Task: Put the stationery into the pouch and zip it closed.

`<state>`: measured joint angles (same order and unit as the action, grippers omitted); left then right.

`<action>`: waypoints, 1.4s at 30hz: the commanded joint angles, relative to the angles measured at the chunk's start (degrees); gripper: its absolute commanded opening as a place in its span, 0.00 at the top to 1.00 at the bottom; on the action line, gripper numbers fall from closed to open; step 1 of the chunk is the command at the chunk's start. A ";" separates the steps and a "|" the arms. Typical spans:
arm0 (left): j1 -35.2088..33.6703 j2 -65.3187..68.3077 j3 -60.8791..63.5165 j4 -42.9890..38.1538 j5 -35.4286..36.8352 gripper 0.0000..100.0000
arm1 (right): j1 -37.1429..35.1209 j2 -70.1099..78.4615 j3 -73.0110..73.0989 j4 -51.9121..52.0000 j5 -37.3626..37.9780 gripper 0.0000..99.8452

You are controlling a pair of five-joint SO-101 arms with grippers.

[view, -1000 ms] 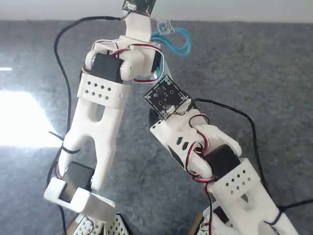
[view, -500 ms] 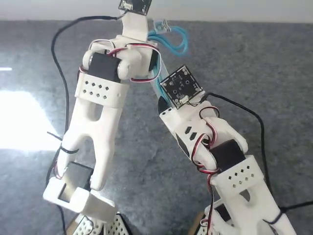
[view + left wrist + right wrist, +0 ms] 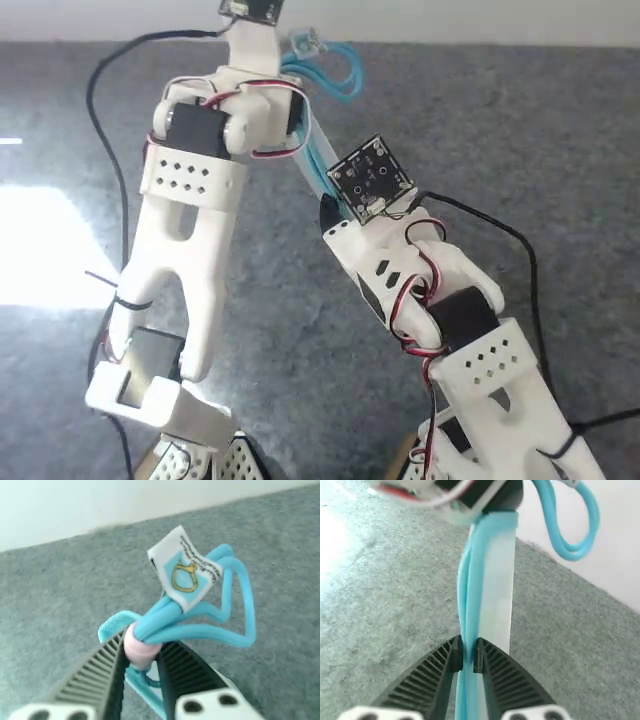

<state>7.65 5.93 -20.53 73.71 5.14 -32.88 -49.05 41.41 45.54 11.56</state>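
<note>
Light-blue pouch (image 3: 315, 165) held off grey table (image 3: 560, 150), stretched taut between both arms. Left gripper (image 3: 142, 650): jaws closed tight on pink pull (image 3: 140, 647) at pouch end, beside cord loop (image 3: 235, 600) and tag (image 3: 185, 572). Right gripper (image 3: 466, 652): jaws pinched on pouch edge.

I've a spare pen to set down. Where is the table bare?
Bare table spreads wide beyond the right arm, and on the outer side of the left arm. Between the arms it is crowded: the pouch is held there.
</note>
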 commanded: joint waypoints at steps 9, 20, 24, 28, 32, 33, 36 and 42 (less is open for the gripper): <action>-3.52 7.21 -0.13 -1.49 -3.25 0.99 | 0.66 -19.30 2.20 6.46 1.58 0.99; -1.85 12.04 -1.63 0.62 -3.43 0.99 | -5.67 -12.18 0.53 7.25 1.32 0.93; -1.85 13.36 -1.63 0.26 -3.43 0.99 | -13.23 -11.12 -2.73 9.98 1.76 0.76; -1.93 14.15 -2.68 0.62 -3.43 0.99 | -13.23 -6.37 -2.73 9.45 1.85 0.72; -2.11 14.15 -2.77 0.79 -3.43 0.99 | -10.86 2.59 -2.99 3.38 1.93 0.72; -2.29 14.15 -2.77 1.23 -3.43 0.99 | -9.19 4.62 -2.99 1.98 1.93 0.72; -1.93 13.98 -2.77 1.85 -3.52 0.99 | -6.64 9.54 -3.69 -0.66 1.93 0.72; -1.93 14.15 -2.77 1.58 -3.52 0.99 | -5.32 14.64 -7.12 -2.95 1.93 0.73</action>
<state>3.16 14.81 -24.48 72.92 2.77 -39.12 -35.52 38.51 45.27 12.79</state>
